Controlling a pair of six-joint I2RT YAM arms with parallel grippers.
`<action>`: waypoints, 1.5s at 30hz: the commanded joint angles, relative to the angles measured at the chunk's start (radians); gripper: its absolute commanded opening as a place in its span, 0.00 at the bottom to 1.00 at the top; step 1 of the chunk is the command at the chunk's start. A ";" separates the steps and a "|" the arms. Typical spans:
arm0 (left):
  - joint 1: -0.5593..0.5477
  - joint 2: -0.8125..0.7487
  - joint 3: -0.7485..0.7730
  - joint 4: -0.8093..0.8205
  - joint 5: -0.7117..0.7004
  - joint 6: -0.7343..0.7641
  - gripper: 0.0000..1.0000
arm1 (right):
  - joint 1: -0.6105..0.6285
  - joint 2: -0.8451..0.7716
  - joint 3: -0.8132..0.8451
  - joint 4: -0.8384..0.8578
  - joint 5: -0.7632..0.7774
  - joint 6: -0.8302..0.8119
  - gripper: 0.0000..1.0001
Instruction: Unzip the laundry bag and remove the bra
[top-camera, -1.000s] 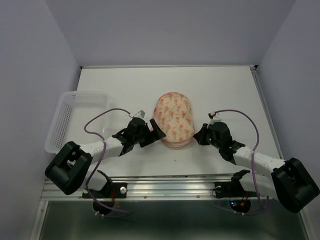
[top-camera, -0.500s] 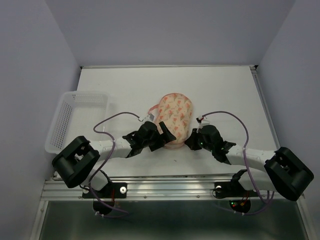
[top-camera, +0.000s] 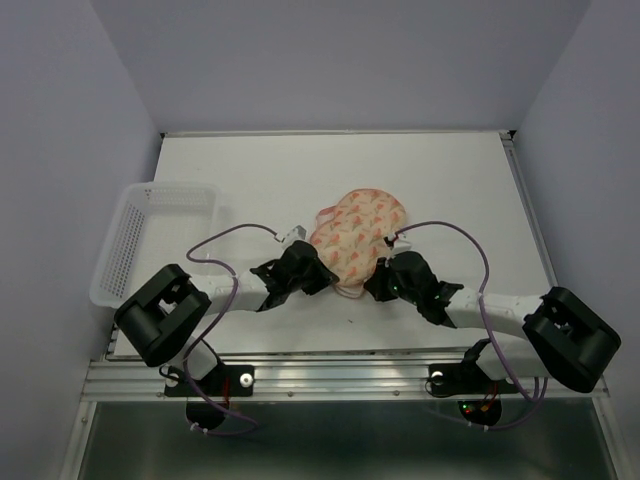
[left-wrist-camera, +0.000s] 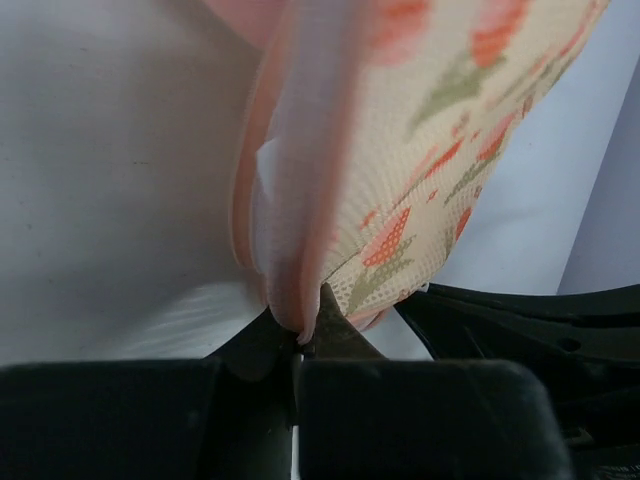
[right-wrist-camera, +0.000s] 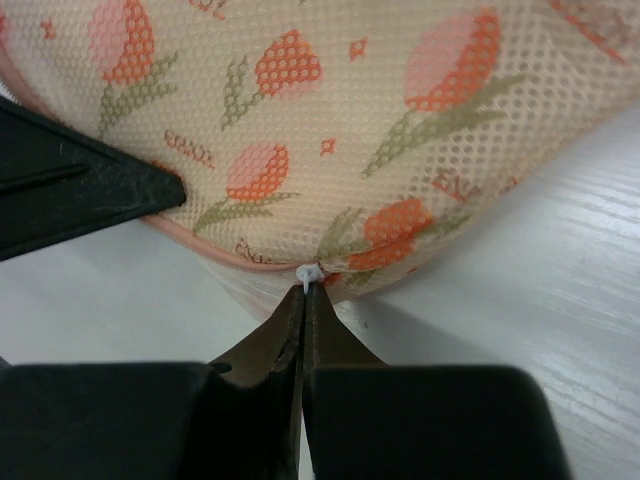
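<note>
The peach-pink laundry bag (top-camera: 358, 232) with its orange flower print lies tilted in the middle of the table, its near end lifted between both grippers. My left gripper (top-camera: 322, 275) is shut on the bag's pink zipper rim (left-wrist-camera: 290, 250) at the near left edge. My right gripper (top-camera: 372, 283) is shut on the small white zipper pull (right-wrist-camera: 310, 272) at the bag's near right edge. The zipper line (right-wrist-camera: 215, 250) looks closed. The bra is hidden.
A clear plastic mesh basket (top-camera: 150, 235) stands at the table's left edge. The two grippers sit close together, a few centimetres apart. White table (top-camera: 440, 180) lies behind and to the right of the bag.
The left gripper went from open to shut on the bag's rim. Both arms moved inward, and the bag turned and shifted to the right, its near end lifting.
</note>
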 joint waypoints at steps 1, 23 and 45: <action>0.006 -0.009 0.027 0.006 -0.027 0.023 0.00 | 0.018 -0.038 0.023 0.021 0.070 -0.012 0.01; 0.096 -0.208 -0.095 -0.048 -0.002 0.096 0.15 | -0.140 -0.085 0.034 -0.135 0.110 -0.120 0.05; -0.020 -0.013 0.178 0.115 -0.005 -0.053 0.99 | -0.140 -0.171 0.336 -0.491 0.196 -0.207 0.96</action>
